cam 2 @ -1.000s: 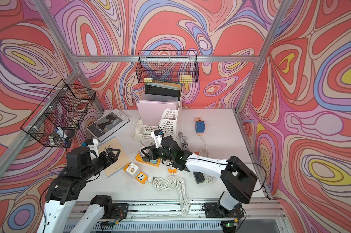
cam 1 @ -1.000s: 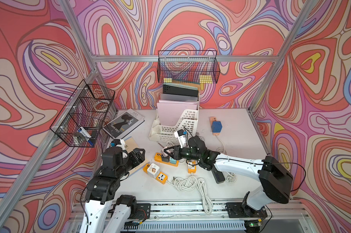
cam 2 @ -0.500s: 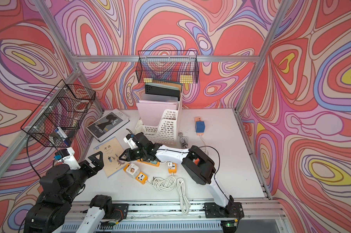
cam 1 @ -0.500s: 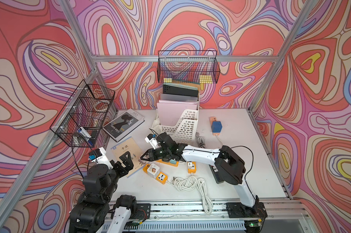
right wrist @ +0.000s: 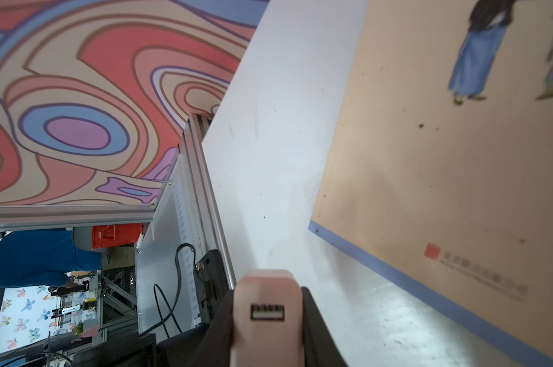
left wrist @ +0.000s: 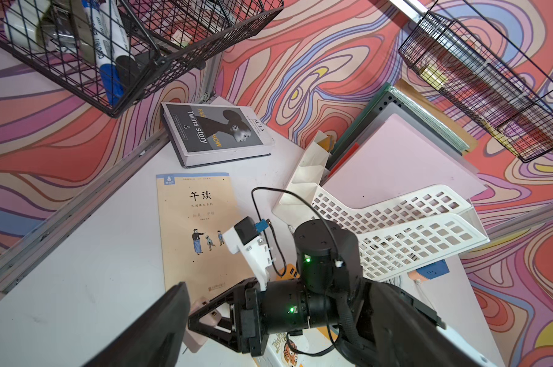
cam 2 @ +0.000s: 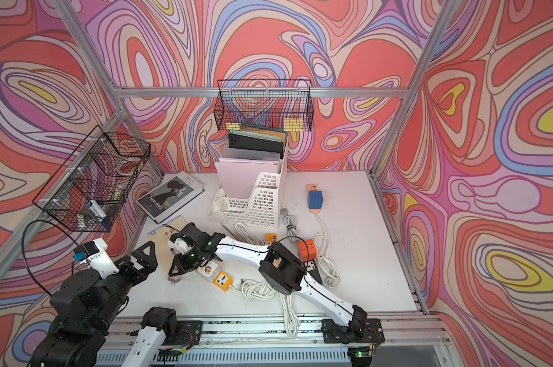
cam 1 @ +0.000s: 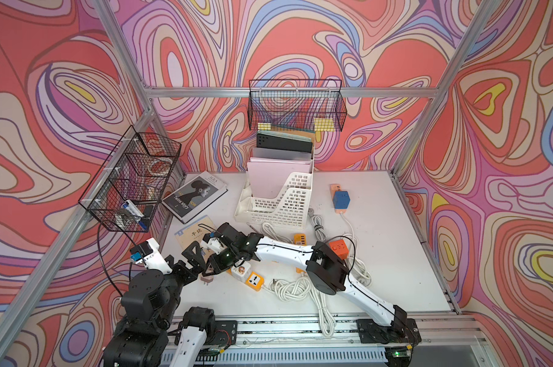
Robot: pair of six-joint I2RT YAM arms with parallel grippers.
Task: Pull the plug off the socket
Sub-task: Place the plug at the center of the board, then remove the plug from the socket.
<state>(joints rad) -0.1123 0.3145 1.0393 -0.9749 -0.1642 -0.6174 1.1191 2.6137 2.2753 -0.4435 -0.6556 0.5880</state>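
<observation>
Right claw [cam 2: 175, 275] is pressed onto the sides of a pink plug [cam 2: 174, 280], holding it low over the table [cam 2: 205, 302] with the prongs pointing down; whether they touch the surface cannot be told. In the right wrist view the plug's [right wrist: 267, 317] USB port faces the camera between the dark fingers [right wrist: 316, 330]. The plug is out of the white socket cube [cam 2: 208, 271], which lies just beside it and touches an orange-faced socket [cam 2: 223, 281]. Left claw [cam 2: 141, 262] sits near the plug on its left, spread wide and gripping nothing. A coil of white cable [cam 2: 256, 290] lies to the right of the sockets. Farther back a tan booklet [cam 1: 194, 233] lies flat under the right wrist, then a "Twins story" book [cam 1: 195, 195] and a white file rack [cam 1: 281, 203] with folders standing upright. Two wire baskets [cam 1: 295, 106] hang on the walls beyond.
</observation>
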